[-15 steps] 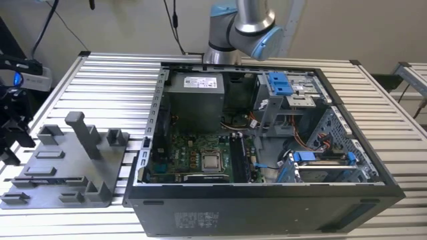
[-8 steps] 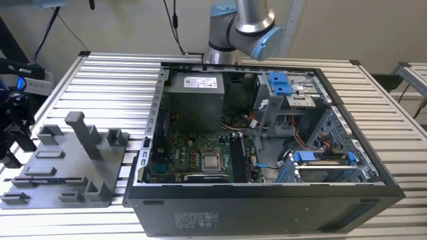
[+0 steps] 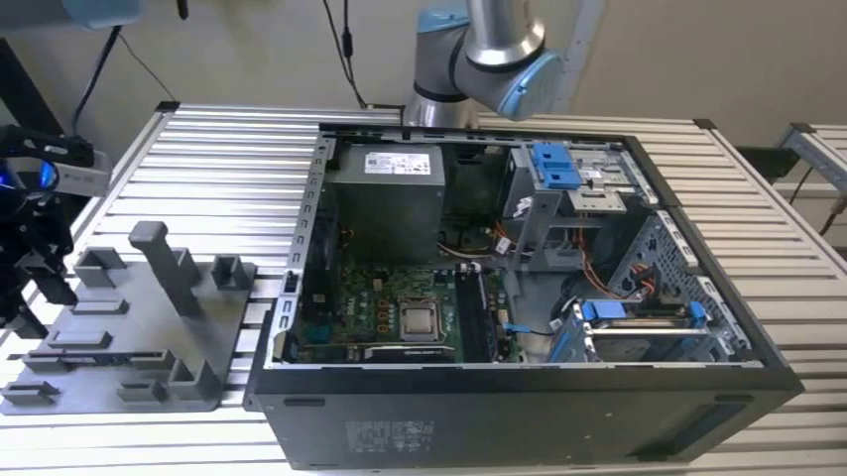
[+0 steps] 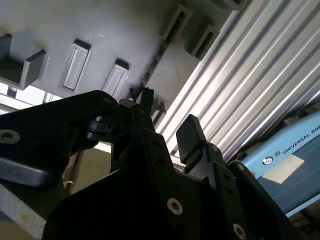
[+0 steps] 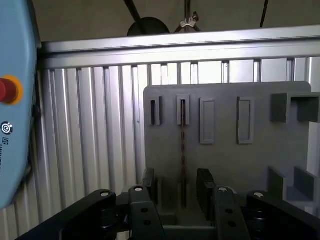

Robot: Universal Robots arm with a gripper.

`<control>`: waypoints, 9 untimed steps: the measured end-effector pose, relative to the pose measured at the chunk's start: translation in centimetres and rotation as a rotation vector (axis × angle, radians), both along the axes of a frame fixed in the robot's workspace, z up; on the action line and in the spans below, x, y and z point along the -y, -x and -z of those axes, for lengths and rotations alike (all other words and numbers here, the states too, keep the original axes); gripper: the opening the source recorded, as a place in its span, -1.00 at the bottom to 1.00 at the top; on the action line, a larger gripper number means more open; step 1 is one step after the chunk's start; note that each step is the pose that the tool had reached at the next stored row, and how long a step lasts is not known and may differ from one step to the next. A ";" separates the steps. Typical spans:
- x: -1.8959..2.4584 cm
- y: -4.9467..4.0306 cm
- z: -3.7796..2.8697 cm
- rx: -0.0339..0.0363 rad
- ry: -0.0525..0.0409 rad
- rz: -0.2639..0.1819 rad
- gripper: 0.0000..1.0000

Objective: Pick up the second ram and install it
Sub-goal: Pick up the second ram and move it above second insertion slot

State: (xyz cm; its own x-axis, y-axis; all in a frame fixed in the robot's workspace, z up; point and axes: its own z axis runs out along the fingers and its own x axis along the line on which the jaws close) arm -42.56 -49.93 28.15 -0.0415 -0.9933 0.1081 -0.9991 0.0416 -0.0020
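black fingers (image 5: 205,186) of the gripper (image 5: 177,177) are seen closest in the first wrist view, spread apart with one on either side of the second ram (image 5: 182,145). the board is shown edge-on as a thin dark line, stood on its long edge in narrow slots of the grey fixture plate (image 5: 230,160), which is laid on the ribbed metal table (image 5: 90,140). a gap appears to be left between each finger and the board, so the gripper is judged to be unclosed and holding nothing.

in the exterior view the plate is placed at the exterior view's left, well apart from the motherboard (image 3: 384,297) inside the computer case (image 3: 530,416), where the square silver processor (image 3: 421,319) is seated. whether a board is already fitted in the slots beside it cannot be told.

the step in hand is judged to be the pick-up: the board is straddled, the grip is not yet taken, and nothing of the install is begun. the board seems to sit slightly nearer one finger than the other, so a grasp is thought to call for the fingers to be centred on it and closed squarely on its flat faces, and for a straight pull along the slots, so that the thin board is not bent or jammed.
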 end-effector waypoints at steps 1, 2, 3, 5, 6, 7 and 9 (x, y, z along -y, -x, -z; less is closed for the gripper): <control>0.00 0.00 0.06 -0.0004 0.0003 0.000 -0.04; 0.00 0.00 0.13 -0.0006 0.0004 0.000 -0.04; 0.00 0.00 0.20 -0.0015 0.0003 0.000 -0.04; 0.00 0.00 0.40 -0.0070 0.0009 0.000 -0.04; 0.00 0.00 0.57 -0.0073 0.0014 0.000 -0.04; 0.00 0.00 0.75 -0.0073 0.0018 0.000 -0.04; 0.01 0.00 1.09 -0.0072 0.0022 0.000 -0.04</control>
State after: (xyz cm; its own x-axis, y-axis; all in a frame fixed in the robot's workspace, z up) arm -42.55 -49.94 27.07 -0.0406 -0.9930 0.1106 -0.9991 0.0415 0.0052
